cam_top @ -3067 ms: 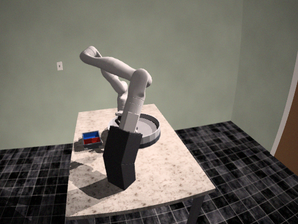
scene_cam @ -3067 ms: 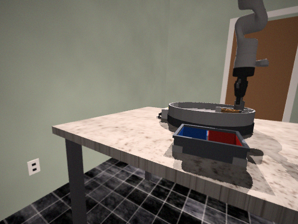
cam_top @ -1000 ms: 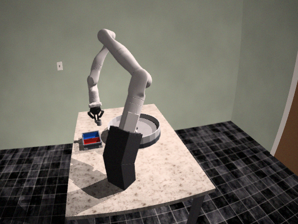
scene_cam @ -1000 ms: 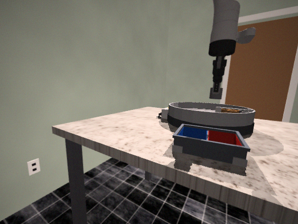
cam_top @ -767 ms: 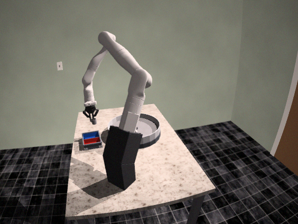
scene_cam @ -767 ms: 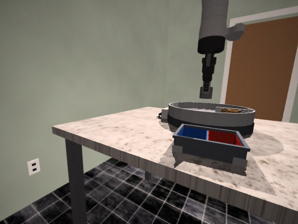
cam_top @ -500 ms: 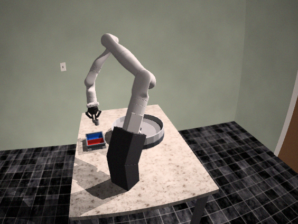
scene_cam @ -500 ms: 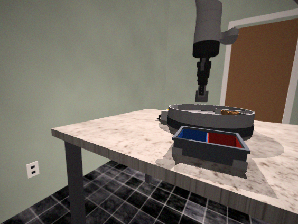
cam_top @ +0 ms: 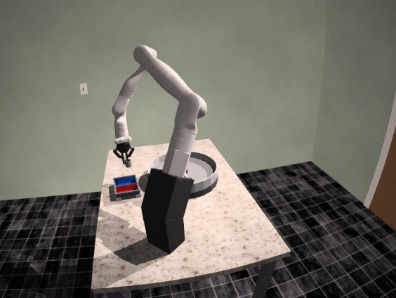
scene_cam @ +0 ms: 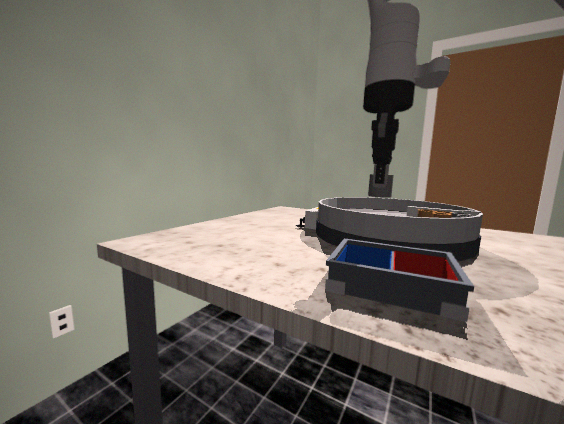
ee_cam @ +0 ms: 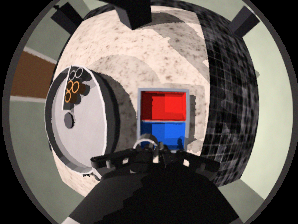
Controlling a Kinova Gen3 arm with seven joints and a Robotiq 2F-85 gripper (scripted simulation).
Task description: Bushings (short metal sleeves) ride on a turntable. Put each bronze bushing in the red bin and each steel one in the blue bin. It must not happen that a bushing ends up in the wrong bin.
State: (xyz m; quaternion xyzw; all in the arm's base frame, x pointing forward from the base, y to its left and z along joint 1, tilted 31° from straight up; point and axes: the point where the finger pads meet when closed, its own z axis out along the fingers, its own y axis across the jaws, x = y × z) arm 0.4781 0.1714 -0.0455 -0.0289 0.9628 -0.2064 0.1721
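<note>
Steel bushing (cam_top: 128, 163) (scene_cam: 378, 188) (ee_cam: 146, 142) between gripper (cam_top: 126, 162) (scene_cam: 380, 175) (ee_cam: 156, 146) fingertips.

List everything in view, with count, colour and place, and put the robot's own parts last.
Bronze bushings: three, orange-brown, on the turntable
Steel bushings: two, grey, beside the bronze ones
Held bushing: one, grey, at the fingertips
Turntable: one, grey, on the table
Hub: one, dark grey, on the turntable
Red bin: one, joined to the blue
Blue bin: one
Table: one, speckled cream, under these
Door: one, brown, in the wall
Floor: dark tiles, below
Arm: one, light grey, over the table
Gripper: one, black, shut on the held bushing
</note>
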